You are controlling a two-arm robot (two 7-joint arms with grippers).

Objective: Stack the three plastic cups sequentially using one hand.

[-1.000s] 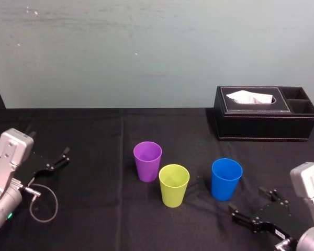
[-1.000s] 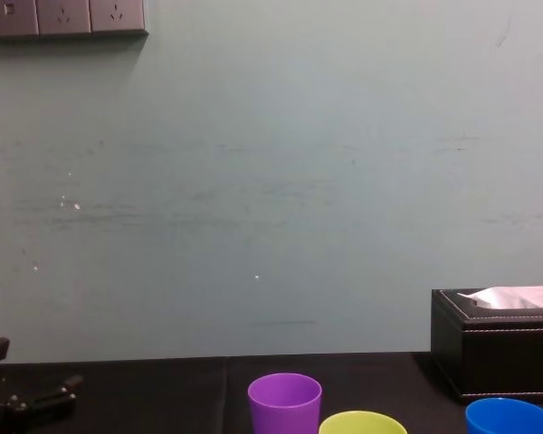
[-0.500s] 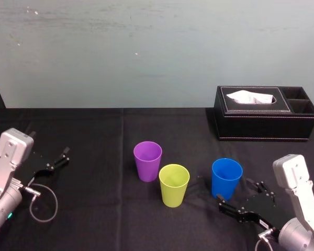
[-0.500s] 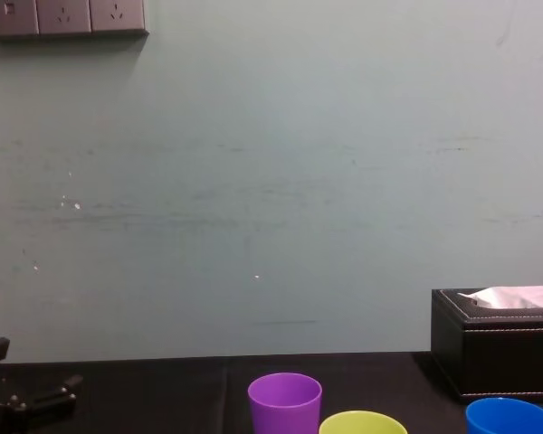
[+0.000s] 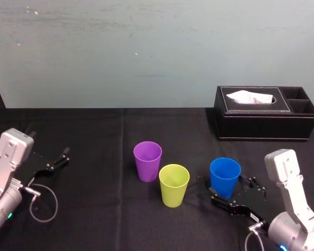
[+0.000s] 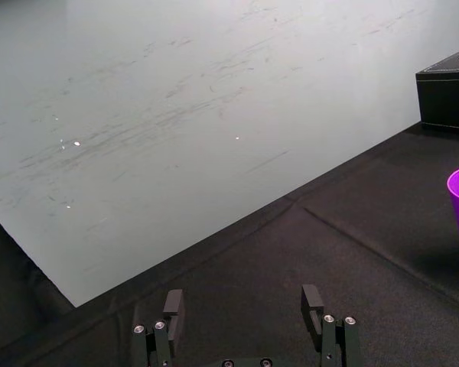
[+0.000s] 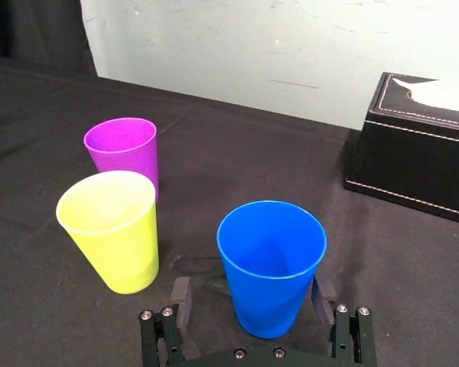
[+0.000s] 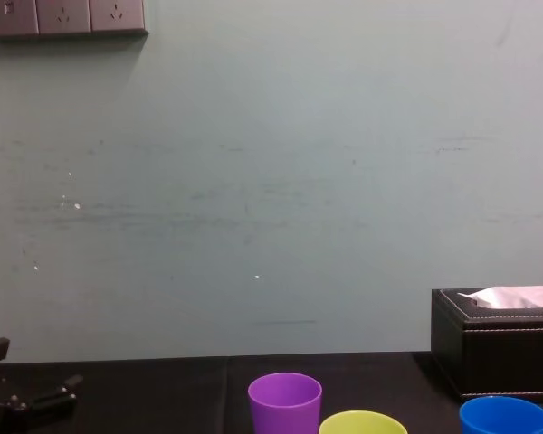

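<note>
Head view: my right end effector (image 5: 235, 192) is wide around the blue cup (image 5: 225, 177); yellow-green cup (image 5: 174, 184) and purple cup (image 5: 147, 160) stand to its left. My left end effector (image 5: 55, 162) is parked far left, open too.

R wrist view: jaws low, each side of the cup. I'd squeeze gently, then lift straight up.

Chest view: 3 cups, 1 per colour; 1 tissue box (image 8: 498, 348).

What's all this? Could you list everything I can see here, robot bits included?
Purple cup: one, purple, mid-table, farthest left.
Yellow-green cup: one, yellow-green, just right of it, nearer the robot.
Blue cup: one, blue, rightmost.
Tissue box: one, black, white tissue showing, far right.
Tablecloth: one, black.
Wall sockets: three, grey, upper left wall.
Cable: one, grey loop, by left arm.
Left gripper: one, black, open, idle at left.
Right gripper: one, black, open, jaws either side of blue cup.
</note>
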